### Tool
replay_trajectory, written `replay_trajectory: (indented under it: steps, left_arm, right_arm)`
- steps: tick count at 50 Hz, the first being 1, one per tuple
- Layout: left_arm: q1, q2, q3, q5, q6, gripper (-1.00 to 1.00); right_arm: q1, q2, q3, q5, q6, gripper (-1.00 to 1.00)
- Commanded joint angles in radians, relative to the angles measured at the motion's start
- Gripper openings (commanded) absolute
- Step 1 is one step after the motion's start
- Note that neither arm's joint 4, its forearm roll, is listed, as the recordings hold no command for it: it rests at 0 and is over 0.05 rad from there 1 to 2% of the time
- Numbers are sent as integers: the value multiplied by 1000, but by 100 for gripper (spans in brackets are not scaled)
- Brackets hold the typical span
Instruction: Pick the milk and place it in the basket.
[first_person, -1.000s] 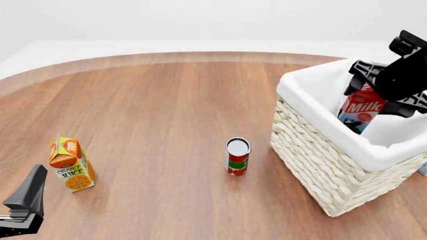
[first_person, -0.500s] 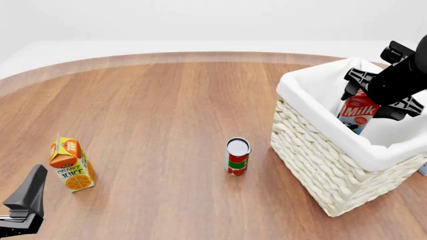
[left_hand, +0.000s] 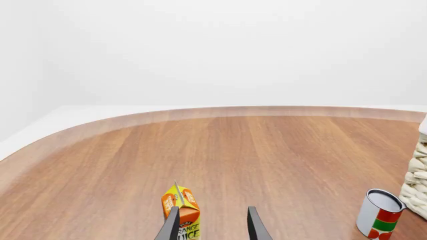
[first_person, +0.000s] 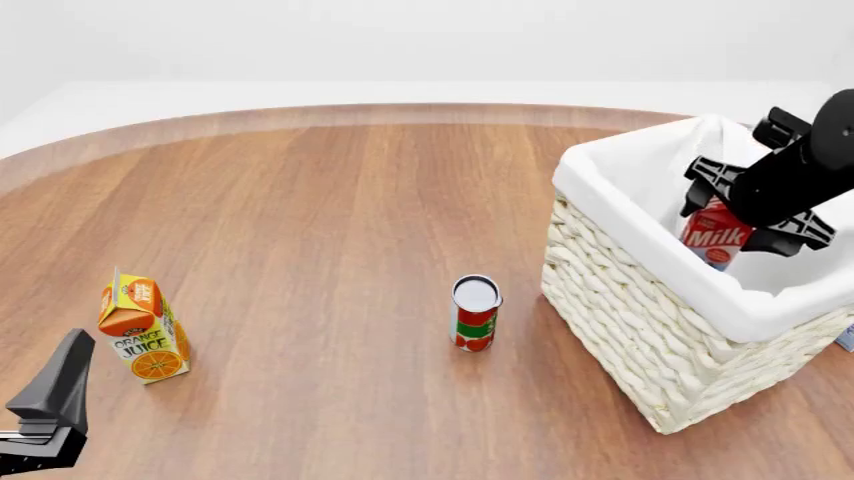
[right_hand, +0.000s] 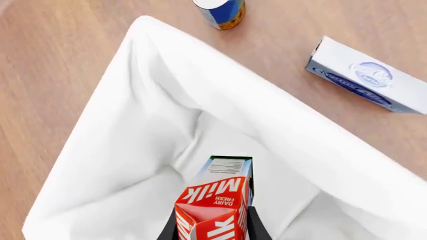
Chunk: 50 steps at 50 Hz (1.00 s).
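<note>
Pick done: right gripper (first_person: 727, 215) clamps the milk (first_person: 714, 236), carton partly inside the basket (first_person: 641, 330) at frame right. Remaining: release. Left gripper (left_hand: 212, 225), lower left, jaws apart, holds nothing.

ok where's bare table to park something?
Widest bare wood: far side, beyond the juice carton and can. Also the stretch between those two. Crowded: basket, where the right tool holds the milk inside.
</note>
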Motion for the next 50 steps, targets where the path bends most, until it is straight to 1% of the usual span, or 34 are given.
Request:
replay_trajectory:
  steps: [1, 7, 13, 18, 32, 44, 45, 50]
  left_arm:
    - [0, 0, 0, 0, 0, 100]
    - [0, 0, 0, 0, 0, 100]
    - [0, 0, 0, 0, 0, 100]
    - [0, 0, 0, 0, 0, 100]
    - [0, 0, 0, 0, 0, 100]
    - [0, 0, 0, 0, 0, 100]
    - [0, 0, 0, 0, 0, 100]
    - [0, 0, 0, 0, 0, 100]
  right_arm:
    - [-17, 21, 12, -41, 25, -100]
    - [-28, 39, 20, -56, 17, -100]
    - [-25, 49, 39, -77, 29, -100]
    - [-28, 58, 49, -88, 27, -100]
    - [-5, 71, 78, -122, 50, -100]
    - [-7, 81, 76, -131, 55, -100]
    - [-5, 81, 77, -130, 58, 100]
    - [0, 78, 77, -129, 65, 100]
